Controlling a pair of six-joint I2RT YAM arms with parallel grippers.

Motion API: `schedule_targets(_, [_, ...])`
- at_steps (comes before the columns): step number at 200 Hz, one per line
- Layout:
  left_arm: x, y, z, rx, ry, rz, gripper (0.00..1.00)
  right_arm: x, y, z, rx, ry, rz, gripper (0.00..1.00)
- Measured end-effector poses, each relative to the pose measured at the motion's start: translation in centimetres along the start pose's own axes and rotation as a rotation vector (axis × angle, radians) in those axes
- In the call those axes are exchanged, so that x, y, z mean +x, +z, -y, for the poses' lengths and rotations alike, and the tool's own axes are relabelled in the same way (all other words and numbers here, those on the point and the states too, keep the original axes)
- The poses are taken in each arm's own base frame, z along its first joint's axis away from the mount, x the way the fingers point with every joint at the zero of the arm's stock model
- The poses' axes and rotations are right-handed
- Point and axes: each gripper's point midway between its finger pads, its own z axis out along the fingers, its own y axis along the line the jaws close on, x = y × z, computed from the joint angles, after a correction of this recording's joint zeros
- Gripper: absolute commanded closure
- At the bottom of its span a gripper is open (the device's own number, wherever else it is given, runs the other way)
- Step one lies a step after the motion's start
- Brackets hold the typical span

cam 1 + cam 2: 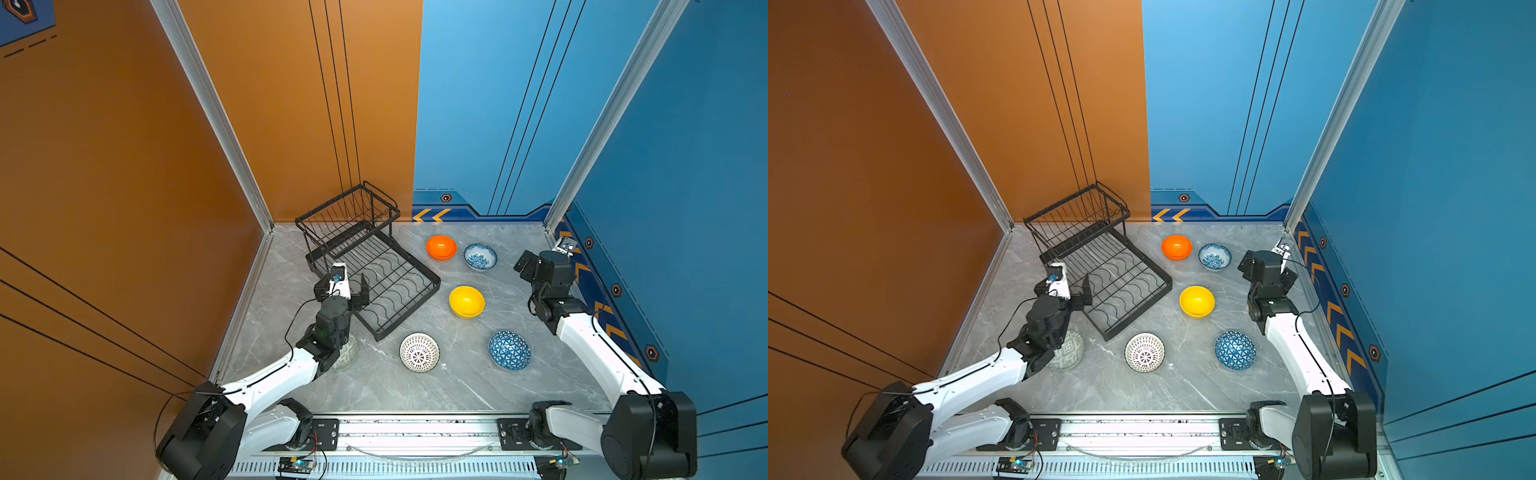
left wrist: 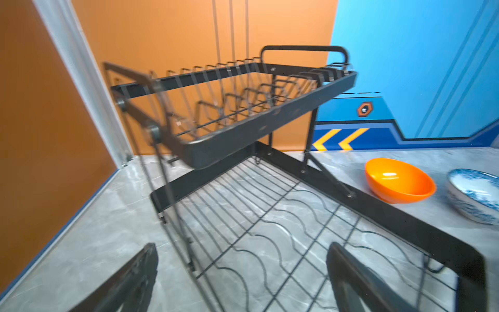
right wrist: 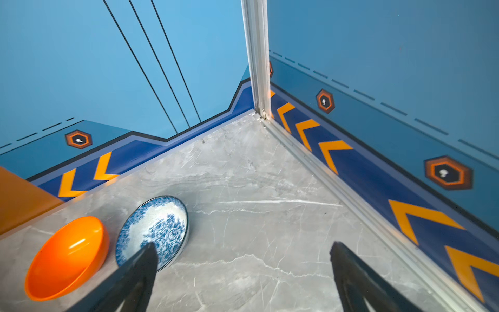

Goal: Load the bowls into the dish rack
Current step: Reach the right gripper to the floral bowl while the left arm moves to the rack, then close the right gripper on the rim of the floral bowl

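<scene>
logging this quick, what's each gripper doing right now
Left gripper: open, empty, by the black wire dish rack.
Right gripper: open, empty, above the grey marbled tabletop.

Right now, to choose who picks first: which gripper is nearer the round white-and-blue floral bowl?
Right. The right gripper is open, close beside the white-and-blue floral bowl, on its right-wall side; the left gripper is far off, over the near edge of the black wire dish rack.
</scene>
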Motion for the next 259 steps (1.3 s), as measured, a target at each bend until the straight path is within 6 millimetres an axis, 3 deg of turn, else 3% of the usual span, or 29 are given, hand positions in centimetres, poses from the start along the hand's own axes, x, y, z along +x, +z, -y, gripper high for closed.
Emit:
schedule_targets(20, [0.0, 0.5, 4.4, 0.089, 0.045, -0.033, 0.02, 1.3, 0.8, 0.1, -0.026, 0.038, -0.093, 0.03])
schedule_targets(51, [0.3, 1.3, 10.4, 0.191, 0.134, -0.064, 0.02, 3.1, 3.4, -2.4, -0.073, 0.034, -0.254, 0.02])
schedule_targets(81, [0.7, 2.8, 14.9, 0.258, 0.197, -0.080, 0.02, 5.6, 6.1, -4.5, -0.109, 0.046, -0.402, 0.04])
schedule_targets(99, [0.9, 3.6, 16.6, 0.272, 0.215, -0.085, 0.02, 7.4, 7.6, -5.5, -0.124, 0.057, -0.485, 0.08])
schedule_targets(136, [0.8, 4.6, 18.7, 0.329, 0.215, -0.100, 0.02, 10.6, 9.8, -7.4, -0.157, 0.091, -0.618, 0.15])
schedule_targets(193, [-1.3, 6.0, 20.0, 0.432, 0.053, -0.159, 0.02, 12.5, 12.3, -9.3, -0.160, 0.100, -0.676, 0.28])
schedule_targets(259, [2.5, 7.6, 19.7, 0.508, -0.103, -0.371, 0.02, 14.6, 13.8, -8.9, -0.132, 0.085, -0.719, 0.44])
